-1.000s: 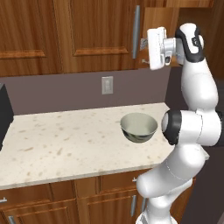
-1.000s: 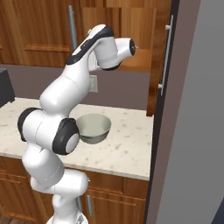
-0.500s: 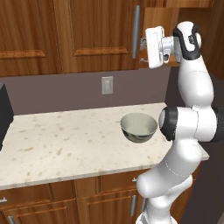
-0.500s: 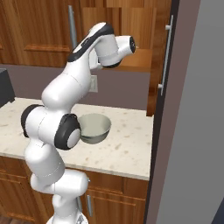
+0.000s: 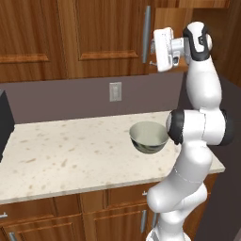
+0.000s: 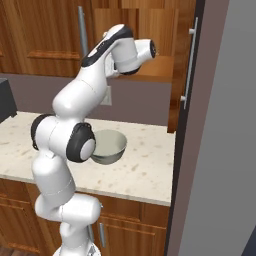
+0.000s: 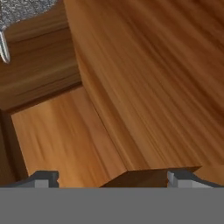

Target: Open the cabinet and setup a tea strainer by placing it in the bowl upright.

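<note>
The cabinet (image 5: 103, 33) is on the wall above the counter. Its left door is closed, and its right door (image 6: 180, 65) is swung out towards me. My gripper (image 5: 153, 48) is raised at the open side, next to the closed door's bar handle (image 5: 147, 33). In the hand view my gripper (image 7: 111, 178) is open, with only wooden panels between the fingertips (image 7: 43, 177). The tea strainer (image 7: 26, 9), grey mesh with a thin wire handle, is at the top left corner of that view, well away from the fingers. The bowl (image 5: 148, 136) (image 6: 107, 146) stands upright on the counter below my arm.
The speckled counter (image 5: 70, 150) extends left to a black appliance (image 5: 4, 124). A wall outlet (image 5: 115, 91) is on the backsplash. A tall grey panel (image 6: 220, 150) borders the right side next to the open door's handle (image 6: 189, 65). Low cabinets run under the counter.
The hand has moved slightly left towards the cabinet opening. The jaws stay wide, and the bowl has not moved.
</note>
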Motion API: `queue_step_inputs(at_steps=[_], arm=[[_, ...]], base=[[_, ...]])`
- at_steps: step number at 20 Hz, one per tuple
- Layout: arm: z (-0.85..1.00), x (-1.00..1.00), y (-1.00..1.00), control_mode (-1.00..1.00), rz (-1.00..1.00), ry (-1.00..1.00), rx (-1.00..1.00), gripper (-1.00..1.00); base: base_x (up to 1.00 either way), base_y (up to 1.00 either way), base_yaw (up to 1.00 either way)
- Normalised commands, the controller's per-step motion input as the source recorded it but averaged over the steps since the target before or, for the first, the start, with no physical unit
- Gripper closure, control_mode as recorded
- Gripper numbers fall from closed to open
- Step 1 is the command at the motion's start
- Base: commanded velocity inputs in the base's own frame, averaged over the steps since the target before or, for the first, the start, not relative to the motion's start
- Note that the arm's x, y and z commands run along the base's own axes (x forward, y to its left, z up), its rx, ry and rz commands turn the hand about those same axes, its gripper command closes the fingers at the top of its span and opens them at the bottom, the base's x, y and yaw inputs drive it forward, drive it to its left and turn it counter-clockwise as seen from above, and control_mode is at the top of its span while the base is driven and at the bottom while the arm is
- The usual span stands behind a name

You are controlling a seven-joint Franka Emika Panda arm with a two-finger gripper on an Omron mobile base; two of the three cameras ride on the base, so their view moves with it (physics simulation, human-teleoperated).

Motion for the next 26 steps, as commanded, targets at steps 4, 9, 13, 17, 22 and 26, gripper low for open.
queue_step_inputs(at_steps=[4, 9, 13, 17, 22, 26], arm=[[0.0, 0.0, 0.33, -1.0, 0.17, 0.0, 0.02, -1.0], [0.0, -0.02, 0.16, -1.0, 0.17, 0.0, 0.01, -1.0], [0.01, -0.36, 0.49, -1.0, 0.25, -0.02, 0.0, -1.0], [0.12, -0.68, 0.61, -1.0, 0.31, -0.09, 0.0, -1.0], [0.11, -0.95, 0.49, -1.0, 0.3, -0.12, 0.03, -1.0], [0.07, -0.99, 0.64, -1.0, 0.3, -0.11, 0.0, -1.0]], base=[[0.0, 0.0, 0.0], [0.0, 0.0, 0.0], [0.0, 0.0, 0.0], [0.0, 0.0, 0.0], [0.0, 0.0, 0.0], [0.0, 0.0, 0.0]])
